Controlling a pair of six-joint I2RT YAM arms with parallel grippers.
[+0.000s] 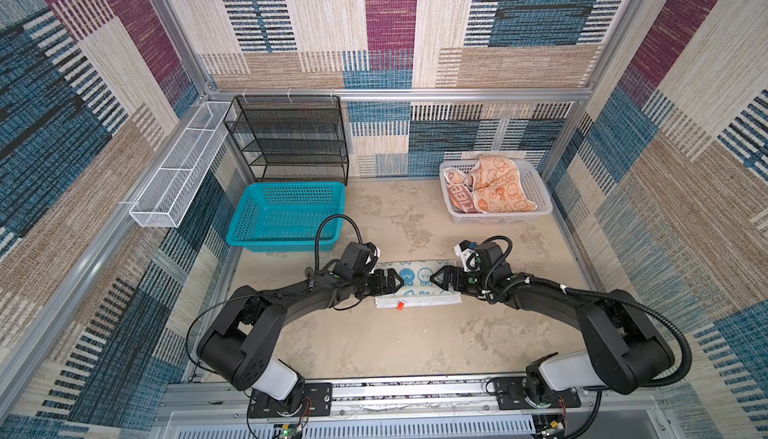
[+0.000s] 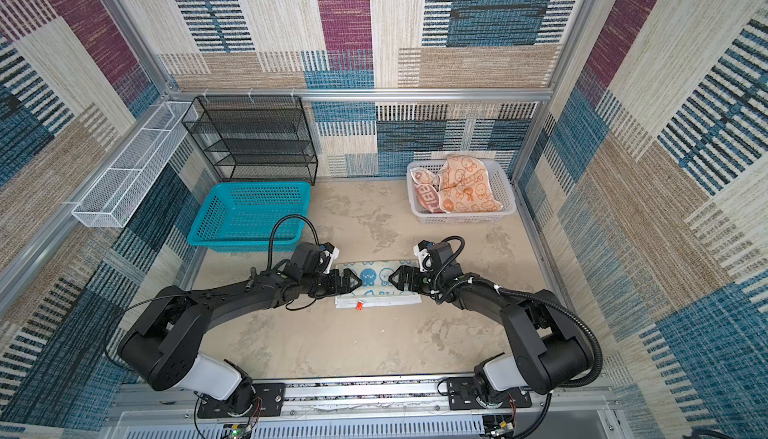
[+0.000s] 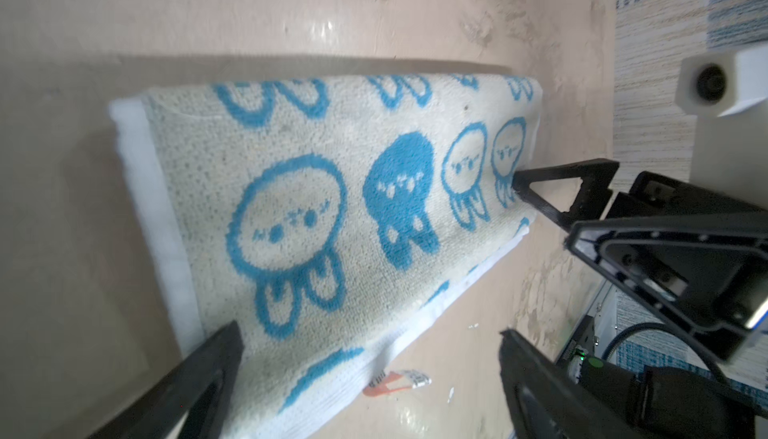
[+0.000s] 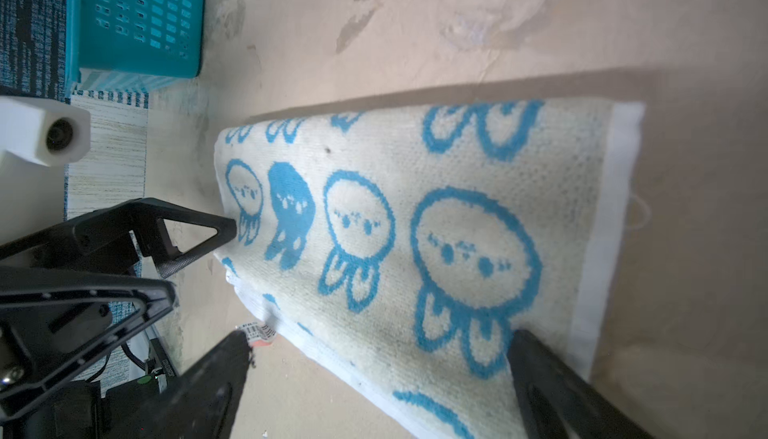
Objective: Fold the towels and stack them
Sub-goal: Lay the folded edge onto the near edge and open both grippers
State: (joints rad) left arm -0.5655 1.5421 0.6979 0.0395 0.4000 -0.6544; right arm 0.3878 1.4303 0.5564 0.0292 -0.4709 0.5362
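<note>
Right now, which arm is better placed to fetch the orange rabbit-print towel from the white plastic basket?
Right, probably: the right fingers stand open and empty, and the white plastic basket sits on that side.

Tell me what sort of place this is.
Probably a robot test cell staged for laundry sorting: an aluminium frame walled with patterned panels, a left arm and right arm mounted on a front rail, and a white basket holding towels.

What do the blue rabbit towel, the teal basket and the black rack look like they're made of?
Blue rabbit towel: looks like cotton terry, matte; looped nubby pile, smooth white hem. Teal basket: apparently moulded plastic, slightly glossy; regular slotted walls. Black rack: probably coated metal mesh; fine see-through grid.
</note>
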